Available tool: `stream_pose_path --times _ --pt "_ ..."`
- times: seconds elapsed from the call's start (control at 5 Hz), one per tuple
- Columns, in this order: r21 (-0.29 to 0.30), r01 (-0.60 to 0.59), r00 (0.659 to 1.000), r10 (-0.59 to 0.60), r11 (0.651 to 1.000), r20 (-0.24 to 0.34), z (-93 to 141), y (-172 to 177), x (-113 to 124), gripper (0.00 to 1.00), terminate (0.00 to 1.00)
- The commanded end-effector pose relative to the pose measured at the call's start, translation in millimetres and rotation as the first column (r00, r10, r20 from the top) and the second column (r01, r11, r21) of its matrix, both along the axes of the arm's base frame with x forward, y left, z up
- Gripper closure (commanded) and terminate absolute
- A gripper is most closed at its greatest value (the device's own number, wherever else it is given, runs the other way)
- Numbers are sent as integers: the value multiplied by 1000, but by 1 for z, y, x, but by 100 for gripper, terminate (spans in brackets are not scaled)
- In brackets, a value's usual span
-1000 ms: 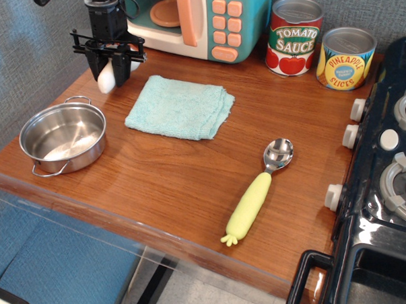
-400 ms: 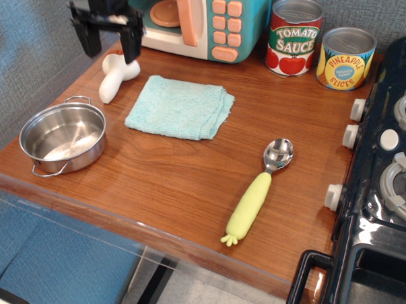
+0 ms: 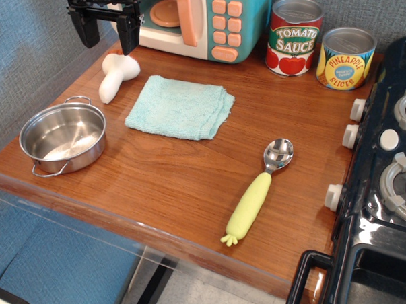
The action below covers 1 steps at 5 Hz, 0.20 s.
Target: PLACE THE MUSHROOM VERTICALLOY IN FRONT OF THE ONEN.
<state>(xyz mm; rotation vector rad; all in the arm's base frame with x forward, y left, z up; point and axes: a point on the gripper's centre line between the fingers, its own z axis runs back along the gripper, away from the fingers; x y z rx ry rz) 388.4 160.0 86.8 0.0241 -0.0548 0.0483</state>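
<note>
We've let go: gripper [image 3: 104,32] hangs with jaws spread and empty at upper left of frame, just above the mushroom [image 3: 113,76]. Mushroom sits on the table [image 3: 171,187] at upper left, below the oven [image 3: 204,21], beside the cloth [image 3: 180,106], leaning. A second ago we clamped it; since then the gripper has risen clear.

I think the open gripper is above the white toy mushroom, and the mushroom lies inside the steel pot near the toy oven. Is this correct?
Not fully. In the observation.image view, the small off-white toy mushroom lies on the wooden table, outside the round steel pot, between that pot and the cream and teal toy oven. The rest holds: the black gripper is open above the mushroom.
</note>
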Motion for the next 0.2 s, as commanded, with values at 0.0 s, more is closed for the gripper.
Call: stream_pose_path --times 0.0 --pt "33 -12 996 9 999 84 37 3 -6 0 100"
